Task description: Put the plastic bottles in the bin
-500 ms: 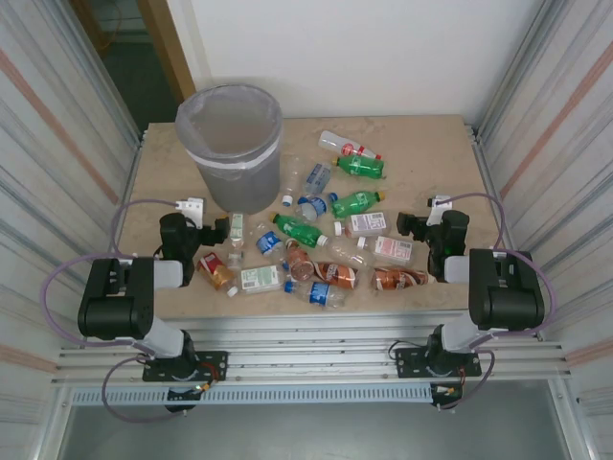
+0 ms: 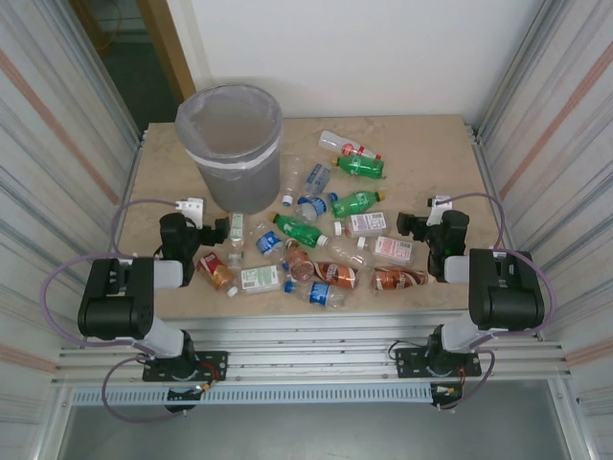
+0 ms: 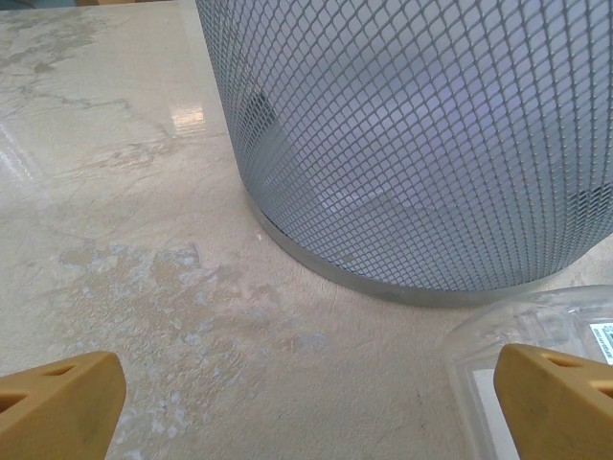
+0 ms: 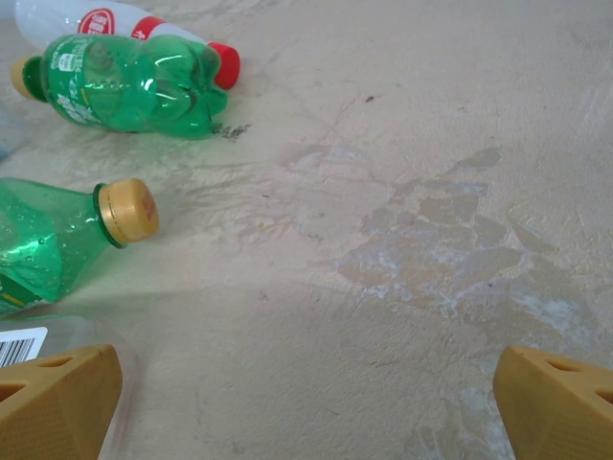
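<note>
Tabletop of pale marbled stone carries everything, fenced by ribbed metal walls on both sides. The bin stands upright at its far left, bag liner folded over the rim. The plastic bottles lie scattered across the middle, right of the bin. The left gripper, spread wide and empty, faces the bin's mesh wall close ahead, with a clear bottle just beside its right finger. The right gripper, equally spread and empty, looks over bare table, a green, yellow-capped bottle near its left finger.

One bin, roughly twenty plastic bottles
</note>
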### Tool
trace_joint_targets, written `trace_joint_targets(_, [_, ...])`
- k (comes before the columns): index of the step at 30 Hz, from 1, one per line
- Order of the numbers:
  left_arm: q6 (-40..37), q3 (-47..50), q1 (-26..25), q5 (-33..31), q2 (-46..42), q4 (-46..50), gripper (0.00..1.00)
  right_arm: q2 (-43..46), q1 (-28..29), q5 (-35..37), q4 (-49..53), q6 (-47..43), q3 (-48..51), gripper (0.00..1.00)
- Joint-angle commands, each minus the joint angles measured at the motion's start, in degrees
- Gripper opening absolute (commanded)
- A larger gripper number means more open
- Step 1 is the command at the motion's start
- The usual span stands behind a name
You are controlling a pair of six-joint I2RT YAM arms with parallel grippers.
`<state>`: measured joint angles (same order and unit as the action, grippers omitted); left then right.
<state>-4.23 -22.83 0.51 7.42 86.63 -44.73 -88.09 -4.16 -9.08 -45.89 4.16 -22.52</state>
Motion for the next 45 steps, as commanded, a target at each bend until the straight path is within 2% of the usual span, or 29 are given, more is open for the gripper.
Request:
trace_joint_targets(1, [0.2,-0.9,-0.1,-0.4,0.1,-0.2,0.99,0.0,-0.3,-0.9,-1.2,-0.9,-0.1,0.98])
trace_joint_targets(32, [0.7,-0.7,0.5,0.3,-0.9,-0.1,0.99,0.0,-0.2,-0.9,-1.4,-0.8,0.0,0.98])
trace_joint_targets(35, [1.4,-0.8,1.0,-0.4,-4.0,2.5,0.99,0.2,-0.7,-1.2,-1.3,-0.4,-0.2,0.98])
trace_joint_targets(41, [3.0,-0.2,1.0,-4.3,-13.5,8.7,0.99,3.1,-1.5,-0.3,5.2,1.0,-2.5,0.98])
trace_joint_targets(45, [5.3,-1.2,1.0,-9.2,-23.4,18.6,0.99,7.1,-1.8,0.8,11.2,1.8,-4.1,0.98])
